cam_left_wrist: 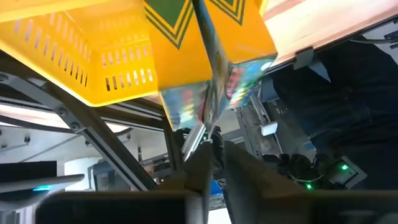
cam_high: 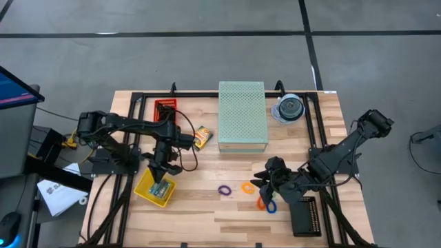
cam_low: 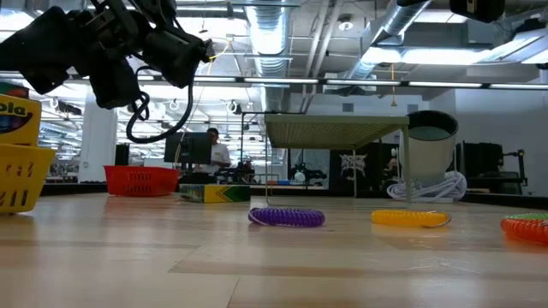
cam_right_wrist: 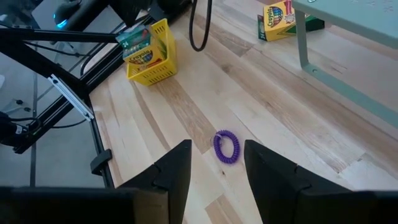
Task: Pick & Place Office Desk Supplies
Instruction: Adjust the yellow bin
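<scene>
A yellow basket [cam_high: 143,191] stands near the table's left edge, also seen in the right wrist view [cam_right_wrist: 157,67]. A yellow-green crayon box [cam_right_wrist: 138,43] stands upright in it. My left gripper [cam_left_wrist: 214,158] is right above the basket [cam_high: 160,173], shut on this box. My right gripper [cam_right_wrist: 217,163] hangs open over the table's right half [cam_high: 260,183]. A purple loop [cam_right_wrist: 226,147] lies on the wood ahead of its fingers. An orange loop [cam_high: 248,187] lies flat beside the purple loop [cam_high: 224,190]. Another orange loop [cam_high: 261,203] and a blue loop [cam_high: 271,207] lie under the right arm. My left gripper pinches a thin flap [cam_left_wrist: 200,129] at the crayon box's end between its two fingers, which show only a narrow gap. The fingers come slanting down from above. The box [cam_left_wrist: 211,56] stands inside the yellow basket [cam_left_wrist: 93,56], roughly upright.
A second crayon box [cam_high: 202,136] lies left of the pale green perforated box [cam_high: 242,116]. A red basket [cam_high: 165,109] stands at the far left, the disc spindle [cam_high: 289,109] at the far right, and a black tray [cam_high: 306,217] at the near right. Bare wood lies between the loops and the yellow basket.
</scene>
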Controlling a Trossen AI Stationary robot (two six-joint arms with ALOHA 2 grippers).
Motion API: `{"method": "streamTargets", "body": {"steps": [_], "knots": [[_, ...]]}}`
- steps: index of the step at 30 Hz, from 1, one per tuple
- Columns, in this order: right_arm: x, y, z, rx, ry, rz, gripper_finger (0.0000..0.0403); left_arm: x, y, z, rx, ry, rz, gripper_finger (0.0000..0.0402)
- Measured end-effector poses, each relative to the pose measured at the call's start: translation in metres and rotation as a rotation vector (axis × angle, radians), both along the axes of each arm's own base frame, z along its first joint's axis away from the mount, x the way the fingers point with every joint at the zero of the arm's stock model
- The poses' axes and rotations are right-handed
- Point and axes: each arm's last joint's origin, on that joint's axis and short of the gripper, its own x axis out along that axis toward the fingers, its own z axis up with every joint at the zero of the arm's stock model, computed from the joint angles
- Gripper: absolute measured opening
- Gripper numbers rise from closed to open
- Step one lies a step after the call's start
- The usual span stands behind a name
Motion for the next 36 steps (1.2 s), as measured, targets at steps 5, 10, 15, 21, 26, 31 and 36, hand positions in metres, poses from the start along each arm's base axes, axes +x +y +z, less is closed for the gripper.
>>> {"method": "streamTargets", "body": {"steps": [5, 10, 15, 21, 26, 31, 36], "knots": [[0.000, 0.000, 0.000, 0.000, 0.000, 0.000, 0.0146, 0.000, 0.000, 0.000, -0.004, -0.018, -0.015, 0.0107], [0.000, 0.000, 0.000, 0.000, 0.000, 0.000, 0.0146, -0.002, -0.001, 0.004, -0.028, -0.057, -0.026, 0.0164], [0.000, 0.000, 0.000, -0.003, -0.004, -0.005, 0.0146, -0.007, 0.003, 0.014, -0.066, -0.106, 0.001, 0.0187], [0.000, 0.000, 0.001, -0.010, -0.013, -0.015, 0.0146, -0.016, 0.020, 0.030, 0.014, -0.164, 0.122, 0.0159], [0.001, -0.001, 0.000, -0.011, -0.012, -0.019, 0.0146, -0.015, 0.034, 0.032, 0.105, -0.194, 0.225, 0.0061], [0.001, -0.001, 0.000, -0.017, -0.013, -0.024, 0.0146, -0.007, 0.048, 0.024, 0.199, -0.217, 0.259, 0.0007], [0.001, -0.001, 0.000, -0.017, -0.013, -0.024, 0.0146, -0.007, 0.063, 0.006, 0.301, -0.093, 0.212, 0.0001]]}}
